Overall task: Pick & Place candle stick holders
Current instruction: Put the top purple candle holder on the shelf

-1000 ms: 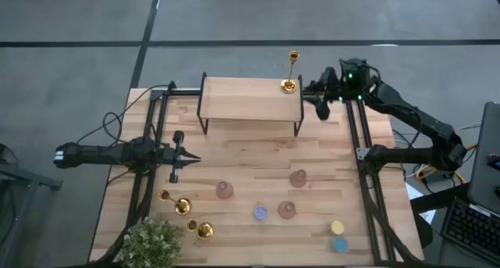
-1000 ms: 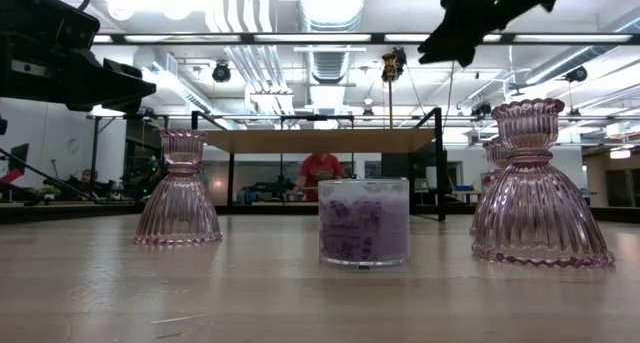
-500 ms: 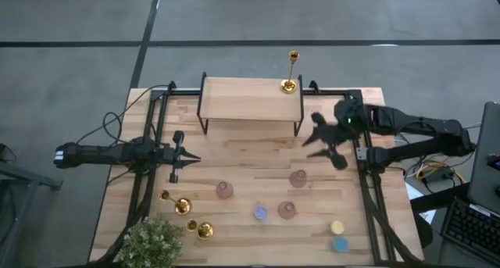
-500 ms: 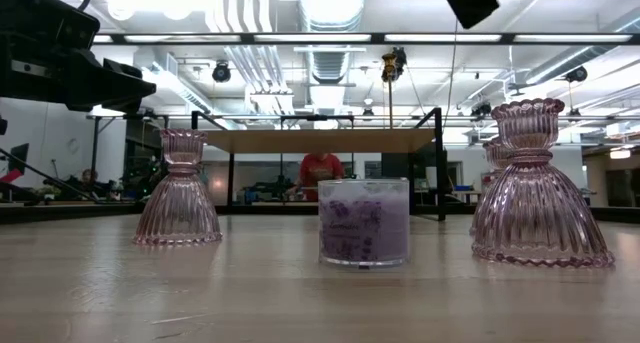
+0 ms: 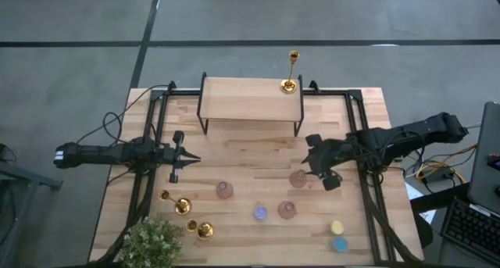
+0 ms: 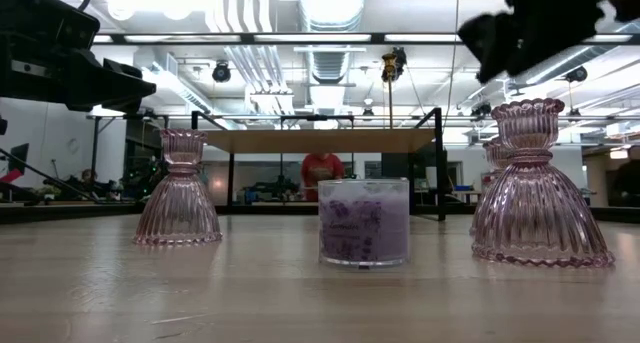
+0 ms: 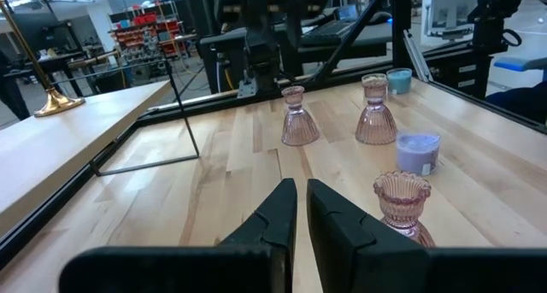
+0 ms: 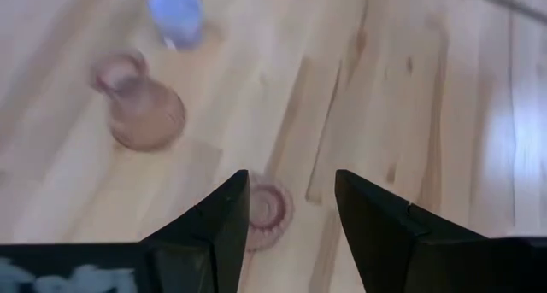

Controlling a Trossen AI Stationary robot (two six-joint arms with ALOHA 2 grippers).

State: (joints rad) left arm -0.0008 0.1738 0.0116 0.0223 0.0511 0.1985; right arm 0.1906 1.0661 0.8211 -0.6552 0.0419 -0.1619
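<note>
One gold candlestick [image 5: 291, 71] stands upright on its base at the far right corner of the wooden shelf [image 5: 250, 100]; it also shows in the left wrist view [image 7: 38, 71] and the low view [image 6: 390, 83]. Two more gold candlesticks [image 5: 175, 203] [image 5: 200, 229] stand upright at the table's near left. My right gripper [image 5: 316, 165] is open and empty, hovering above a pink glass holder [image 8: 269, 212] that shows between its fingers. My left gripper [image 5: 187, 159] is shut and empty at the table's left, pointing right.
Three pink glass holders [image 5: 298, 178] [image 5: 225, 191] [image 5: 287, 210] and a purple candle [image 5: 260, 213] stand mid-table. Yellow [image 5: 337, 227] and blue [image 5: 340, 244] candles sit near right. A potted plant [image 5: 152, 243] stands at the near left corner, beside the standing candlesticks.
My right gripper has swung away from the shelf's right end and the candlestick there, toward the table's near edge and down, ending over the rightmost pink glass holder. The candlestick stays upright on the shelf.
</note>
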